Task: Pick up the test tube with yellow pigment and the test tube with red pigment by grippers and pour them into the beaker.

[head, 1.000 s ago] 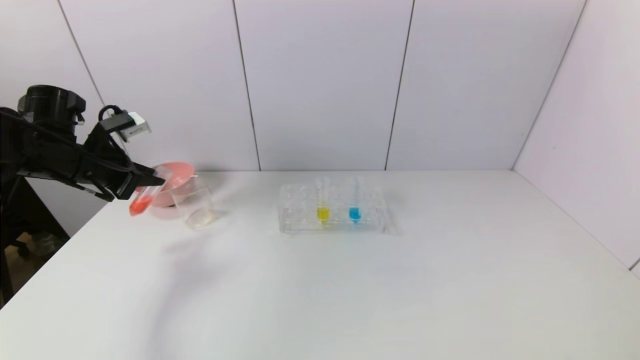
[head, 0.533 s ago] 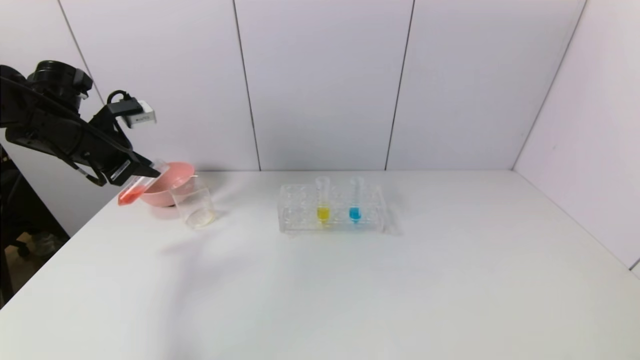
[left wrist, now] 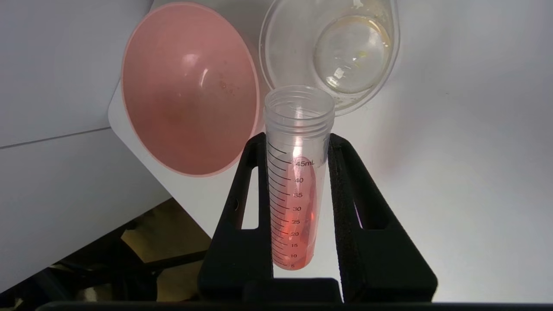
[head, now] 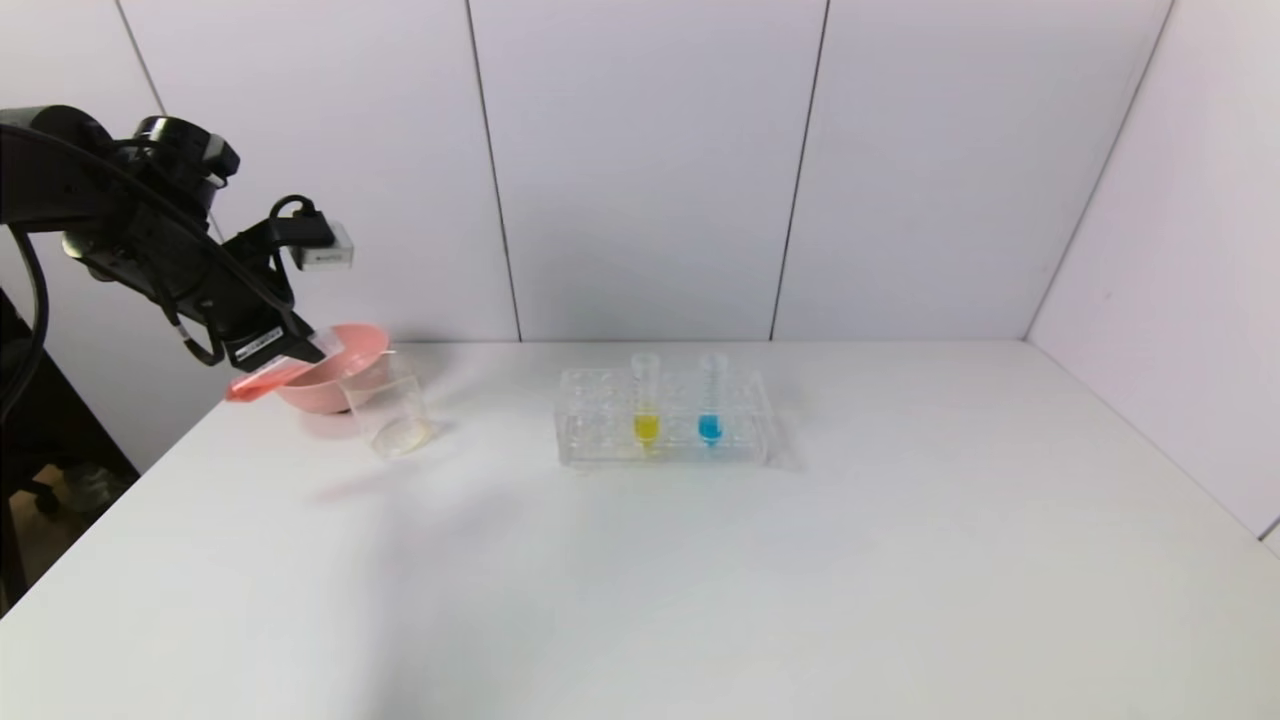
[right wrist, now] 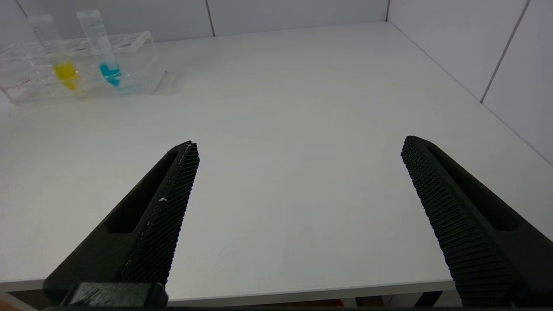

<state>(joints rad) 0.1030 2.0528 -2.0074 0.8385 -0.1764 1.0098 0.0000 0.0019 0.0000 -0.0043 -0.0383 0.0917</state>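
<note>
My left gripper is shut on the test tube with red pigment and holds it tilted almost level above the table's far left corner. The tube's open mouth points toward the beaker. In the left wrist view the jaws clamp the graduated tube. Red liquid is spread along its lower wall, and the mouth lies just short of the beaker's rim. The test tube with yellow pigment stands upright in the clear rack. My right gripper is open and empty above the table's near edge.
A pink bowl sits right behind the beaker and shows large in the left wrist view. A tube with blue liquid stands beside the yellow one. The right wrist view shows the rack, the yellow tube and the blue tube.
My left gripper has turned almost in place. The red tube has tipped from steeply slanted to nearly level, and its liquid has spread along the tube.
</note>
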